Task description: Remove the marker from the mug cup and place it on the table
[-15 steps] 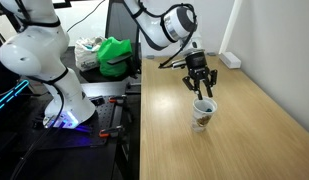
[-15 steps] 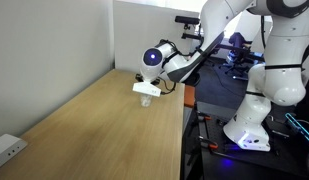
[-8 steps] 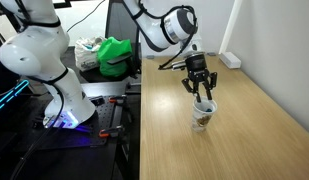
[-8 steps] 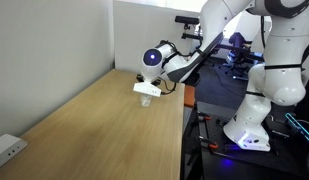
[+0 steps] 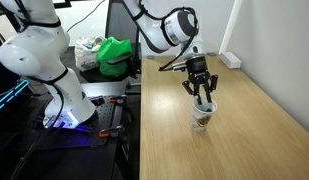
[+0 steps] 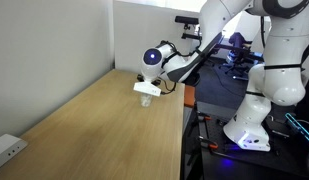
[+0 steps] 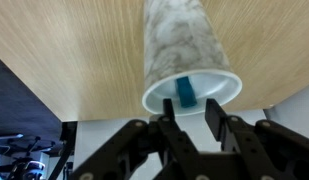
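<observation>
The white mug cup [image 5: 202, 116] with a brownish pattern stands on the light tan table [image 5: 244, 125], near its edge; it also shows in an exterior view [image 6: 145, 99]. My gripper [image 5: 201, 98] hangs at a slant over the cup, its fingertips at the rim. In the wrist view the cup [image 7: 184, 45] fills the top, and a bluish-green marker [image 7: 184, 92] stands inside its mouth. My gripper [image 7: 188, 118] is open, one finger on each side of the marker's top, not touching it.
A dark bench with clutter and a green bag [image 5: 115, 55] behind it stands beside the table. The white base of my arm stands by it. A white power strip [image 6: 6, 149] lies on the table's far end. The wall runs along the table's other side.
My gripper has come down a little toward the cup's mouth. The cup and marker have not moved.
</observation>
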You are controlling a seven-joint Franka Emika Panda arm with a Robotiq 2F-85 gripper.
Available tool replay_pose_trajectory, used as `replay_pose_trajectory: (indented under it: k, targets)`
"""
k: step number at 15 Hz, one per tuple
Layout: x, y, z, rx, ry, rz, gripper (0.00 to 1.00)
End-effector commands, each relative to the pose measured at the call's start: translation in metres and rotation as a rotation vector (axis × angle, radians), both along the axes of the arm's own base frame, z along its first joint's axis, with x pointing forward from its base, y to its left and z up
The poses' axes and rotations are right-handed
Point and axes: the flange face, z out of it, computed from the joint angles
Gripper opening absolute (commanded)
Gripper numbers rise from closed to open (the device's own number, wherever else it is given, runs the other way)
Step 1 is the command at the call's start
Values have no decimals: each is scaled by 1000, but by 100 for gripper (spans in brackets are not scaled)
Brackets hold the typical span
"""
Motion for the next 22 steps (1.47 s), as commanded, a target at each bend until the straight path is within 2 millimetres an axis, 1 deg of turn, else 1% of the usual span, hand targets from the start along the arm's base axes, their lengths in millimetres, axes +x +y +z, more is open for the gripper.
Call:
replay_pose_trajectory:
  k: [1,3,4,5,6,11,12,14,19,22]
  targets:
    - [4,-4,0,31,0,11,40]
    - [5,-3,-1,43,4,40,43]
    - [5,-3,-1,48,9,58,48]
    - [5,-2,-1,59,9,77,48]
    - [6,-2,-1,69,14,99,50]
    - [6,-4,0,77,36,131,41]
    - [6,-5,0,76,41,134,43]
    - [5,-7,0,74,48,125,41]
    - [2,-10,-1,79,55,113,43]
    - [0,-12,-3,85,58,108,42]
